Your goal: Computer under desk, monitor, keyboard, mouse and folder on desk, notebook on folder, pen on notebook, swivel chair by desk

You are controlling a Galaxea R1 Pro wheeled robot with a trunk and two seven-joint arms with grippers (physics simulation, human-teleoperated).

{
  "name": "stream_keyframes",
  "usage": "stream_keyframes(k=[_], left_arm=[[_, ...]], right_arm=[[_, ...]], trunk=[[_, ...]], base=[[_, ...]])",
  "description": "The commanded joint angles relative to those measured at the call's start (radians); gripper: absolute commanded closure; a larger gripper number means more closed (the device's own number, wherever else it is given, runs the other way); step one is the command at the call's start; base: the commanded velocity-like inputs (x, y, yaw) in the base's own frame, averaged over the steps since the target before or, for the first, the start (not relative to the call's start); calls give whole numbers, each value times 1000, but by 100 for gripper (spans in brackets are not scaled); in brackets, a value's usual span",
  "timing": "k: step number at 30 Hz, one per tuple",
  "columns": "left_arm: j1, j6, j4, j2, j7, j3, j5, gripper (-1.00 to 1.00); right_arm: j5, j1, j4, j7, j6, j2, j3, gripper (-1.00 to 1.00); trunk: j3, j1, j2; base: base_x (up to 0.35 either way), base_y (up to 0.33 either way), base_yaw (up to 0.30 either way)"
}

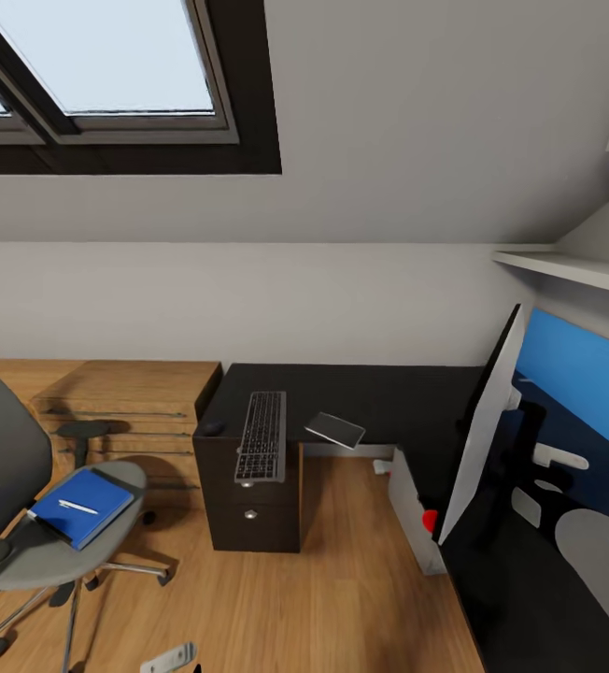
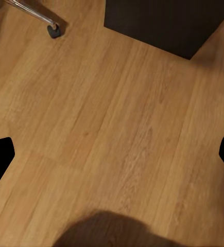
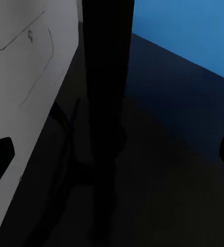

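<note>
Your head cam looks down on the long black L-shaped table (image 1: 379, 397) under the sloped grey-white ceiling w/ a skylight (image 1: 99, 65). The slim dark-grey-key keyboard (image 1: 262, 436) lies on the table's drawer end, its near end overhanging the front edge above the black drawers w/ round silver knobs (image 1: 248, 509). The small rounded black mouse (image 1: 213, 427) sits just beside the keyboard, on its left. A small thin dark notebook (image 1: 335, 430) lies near the keyboard's other side, tilted and poking over the table edge. The wide flat monitor w/ white back (image 1: 482, 439) stands on the table's right wing, seen edge-on, red dot (image 1: 429, 520) at its lower corner; in the right wrist cam you see its white back (image 3: 29, 77) and black stand (image 3: 104, 118) close up. The pale grey-white boxy computer tower (image 1: 409, 509) stands on the floor under the table. The grey padded swivel chair (image 1: 24, 505) is well apart from the table at left, the flat bright blue folder (image 1: 82, 506) on its seat and the thin white pen (image 1: 77, 507) on top of the folder. Left wrist cam: light wood floor (image 2: 117, 134), a chair castor (image 2: 54, 31), the drawer unit base (image 2: 163, 23). Left jaws and right jaws: fingertips sit far apart at each wrist cam's edges, spread wide, nothing held.
</note>
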Motion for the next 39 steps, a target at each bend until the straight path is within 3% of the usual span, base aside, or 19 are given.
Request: stream_keyframes(k=[1, 17, 39], left_arm=[[-2, -9, -1, 2, 7, -8, 10, -100], [-2, -9, -1, 1, 7, -8, 11, -100], [-2, -7, -1, 0, 7, -8, 14, -100]], right_arm=[[-7, -1, 1, 1, -6, -1, -1, -100], [-7, -1, 1, -1, -5, -7, -1, -100], [-7, 0, 0, -1, -5, -7, -1, -100]], trunk=[[-1, 0, -1], [-1, 0, -1], [-1, 0, -1]], base=[[179, 44, 0], [173, 11, 0], [72, 0, 0]])
